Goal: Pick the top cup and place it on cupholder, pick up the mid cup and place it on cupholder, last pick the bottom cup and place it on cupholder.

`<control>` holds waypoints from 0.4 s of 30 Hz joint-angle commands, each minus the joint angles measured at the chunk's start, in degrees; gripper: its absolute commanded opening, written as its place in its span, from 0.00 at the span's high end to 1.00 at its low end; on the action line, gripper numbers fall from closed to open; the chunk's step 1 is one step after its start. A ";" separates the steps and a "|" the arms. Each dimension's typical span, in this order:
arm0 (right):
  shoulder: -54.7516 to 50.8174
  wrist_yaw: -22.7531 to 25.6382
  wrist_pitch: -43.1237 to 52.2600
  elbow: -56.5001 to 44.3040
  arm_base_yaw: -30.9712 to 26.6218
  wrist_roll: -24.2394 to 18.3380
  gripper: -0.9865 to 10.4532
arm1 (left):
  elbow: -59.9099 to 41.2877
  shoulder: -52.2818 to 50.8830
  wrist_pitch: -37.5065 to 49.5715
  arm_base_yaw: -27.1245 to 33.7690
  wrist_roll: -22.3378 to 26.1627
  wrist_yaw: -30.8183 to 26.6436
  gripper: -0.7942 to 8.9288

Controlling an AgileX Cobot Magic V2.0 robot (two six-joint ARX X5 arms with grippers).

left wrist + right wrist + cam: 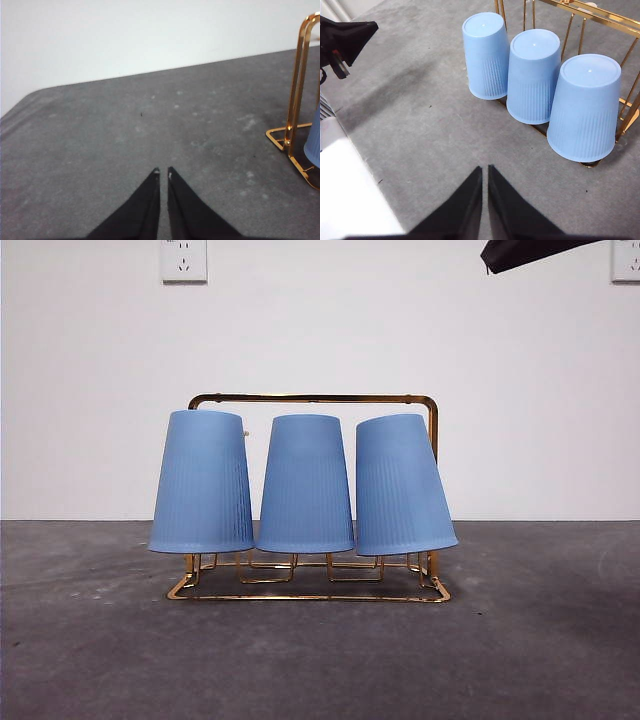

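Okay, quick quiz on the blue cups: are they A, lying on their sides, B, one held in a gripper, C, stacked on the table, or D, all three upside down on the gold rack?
D: three blue cups sit inverted in a row on the cupholder.

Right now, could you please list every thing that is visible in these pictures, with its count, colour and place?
cups: three, light blue, upside down in a row on the cupholder: left cup, middle cup, right cup, which tilts
cupholder: one, shiny gold wire, standing at the middle of the table
table: one, dark grey, under everything
wall sockets: two, white, high on the wall, one at the left and one at the right edge
left gripper: one, black, jaws shut, above bare table beside the cupholder, holding nothing
right gripper: one, black, jaws shut, above the table near the cups, holding nothing
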 commanded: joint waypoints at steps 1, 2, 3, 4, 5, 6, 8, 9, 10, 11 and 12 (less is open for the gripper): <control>0.42 0.15 0.57 0.70 0.52 0.17 0.90 | -1.18 -0.09 -2.10 0.07 -0.48 -0.35 0.90; 0.42 0.15 0.57 0.70 0.52 0.17 0.90 | -1.18 -0.09 -3.13 0.07 -0.48 -0.35 0.90; 0.42 0.15 0.57 0.70 0.52 0.17 0.90 | -1.18 -0.09 -4.13 0.07 -0.50 -0.35 0.90; 0.42 0.15 0.57 0.70 0.52 0.17 0.90 | -1.16 -0.09 -4.39 0.07 -0.48 -0.33 0.90; 0.42 0.15 0.57 0.70 0.52 0.17 0.90 | -1.16 -0.09 -4.24 0.04 -0.48 -0.33 0.90; 0.42 0.15 0.57 0.70 0.52 0.17 0.90 | -1.16 -0.09 -4.31 0.04 -0.48 -0.31 0.90; 0.42 0.15 0.57 0.70 0.52 0.17 0.90 | -1.16 -0.09 -4.31 0.04 -0.48 -0.31 0.90; 0.42 0.15 0.57 0.70 0.52 0.17 0.90 | -1.16 -0.09 -4.31 0.04 -0.48 -0.31 0.90; 0.42 0.15 0.57 0.70 0.52 0.17 0.90 | -1.16 -0.09 -4.33 0.04 -0.48 -0.31 0.90; 0.42 0.15 0.57 0.70 0.52 0.17 0.90 | -1.16 -0.09 -4.33 0.04 -0.48 -0.31 0.90; 0.42 0.15 0.57 0.70 0.52 0.17 0.90 | -1.16 -0.09 -4.31 0.04 -0.48 -0.31 0.90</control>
